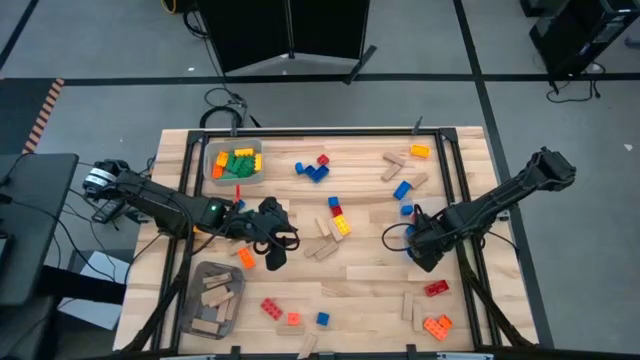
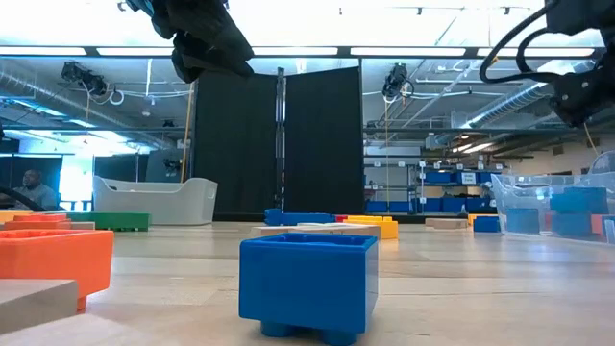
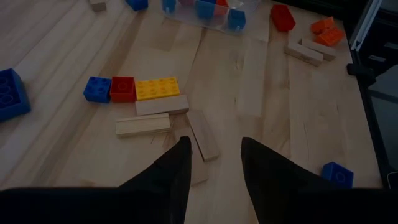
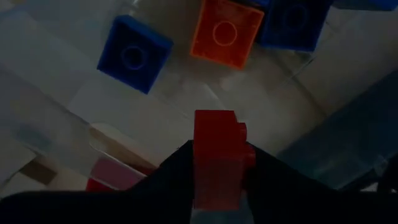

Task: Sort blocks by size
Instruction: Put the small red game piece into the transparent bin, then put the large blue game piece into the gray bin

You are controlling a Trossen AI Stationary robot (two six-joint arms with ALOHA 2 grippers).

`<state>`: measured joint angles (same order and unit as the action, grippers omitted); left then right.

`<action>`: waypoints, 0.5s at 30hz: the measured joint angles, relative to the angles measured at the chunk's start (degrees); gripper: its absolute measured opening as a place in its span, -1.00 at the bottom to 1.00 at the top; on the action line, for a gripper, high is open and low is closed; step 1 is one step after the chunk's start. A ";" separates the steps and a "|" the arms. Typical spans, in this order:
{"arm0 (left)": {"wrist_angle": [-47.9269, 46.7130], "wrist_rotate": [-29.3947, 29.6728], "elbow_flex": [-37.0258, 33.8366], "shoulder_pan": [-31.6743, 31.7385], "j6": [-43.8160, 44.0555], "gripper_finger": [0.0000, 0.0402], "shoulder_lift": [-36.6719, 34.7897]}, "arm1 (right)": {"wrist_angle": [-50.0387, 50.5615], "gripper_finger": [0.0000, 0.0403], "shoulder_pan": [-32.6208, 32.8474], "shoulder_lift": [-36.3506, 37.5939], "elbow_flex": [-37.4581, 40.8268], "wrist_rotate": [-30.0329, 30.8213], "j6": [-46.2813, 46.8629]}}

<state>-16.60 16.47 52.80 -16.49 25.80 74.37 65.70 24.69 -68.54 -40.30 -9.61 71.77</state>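
My right gripper (image 1: 424, 250) hangs at the table's right, pointing down over a clear bin (image 4: 74, 106), shut on a small red block (image 4: 217, 155). In the bin lie at least three blue blocks (image 4: 134, 53) and an orange one (image 4: 225, 32). My left gripper (image 3: 214, 146) hovers open near the table's middle (image 1: 274, 242), above tan wooden pieces (image 3: 202, 134). Beside them a blue, red and yellow block (image 3: 134, 88) lie in a row. Other studded blocks and wooden pieces lie scattered over the table. My right gripper pinches the red block by two opposite sides (image 4: 200, 163) between its two fingers. The fingers come from above, pointing down. The block is lifted clear, above the clear bin's floor.
A light grey bin (image 1: 235, 163) with green and yellow blocks stands at the far left. A grey bin (image 1: 212, 298) of wooden pieces stands at the near left. Red and orange blocks (image 1: 437, 322) lie near the front right corner. A blue block (image 2: 307, 284) sits close to the low camera.
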 joint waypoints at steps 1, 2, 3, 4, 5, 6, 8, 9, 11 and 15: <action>0.00 0.00 0.00 0.00 0.00 -0.27 0.00 | -0.34 -0.27 -0.01 0.01 0.14 0.09 -0.01; 0.00 0.00 0.00 0.00 0.00 -0.27 0.00 | -0.53 -0.20 -0.01 0.01 0.14 0.48 0.01; 0.00 0.00 0.00 0.00 0.00 -0.27 0.00 | -0.59 -0.13 0.01 0.01 0.12 0.89 0.00; 0.00 0.00 0.00 0.00 0.00 -0.27 0.00 | -0.50 -0.06 -0.01 0.01 0.09 1.11 0.00; 0.01 0.00 0.00 0.00 0.00 -0.27 0.00 | -0.50 0.00 -0.01 0.01 0.03 1.39 0.00; 0.00 0.00 0.00 0.00 0.00 -0.27 0.00 | -0.59 0.05 -0.01 0.01 -0.04 1.65 -0.01; 0.00 0.02 0.00 0.00 0.00 -0.27 0.00 | -0.53 0.13 0.01 0.01 -0.06 1.84 -0.18; 0.02 0.02 0.00 0.00 0.00 -0.27 0.00 | -0.53 0.16 -0.01 0.01 -0.06 1.84 -0.49; 0.00 0.01 0.00 0.00 0.00 -0.27 0.00 | -0.51 0.20 -0.01 0.01 -0.06 1.86 -0.87; 0.01 0.02 0.00 0.00 0.00 -0.27 0.00 | -0.51 0.22 -0.01 0.43 -0.06 1.92 -0.78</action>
<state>-16.59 16.49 52.80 -16.49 25.80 74.37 65.19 24.69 -68.11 -40.36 -7.68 70.99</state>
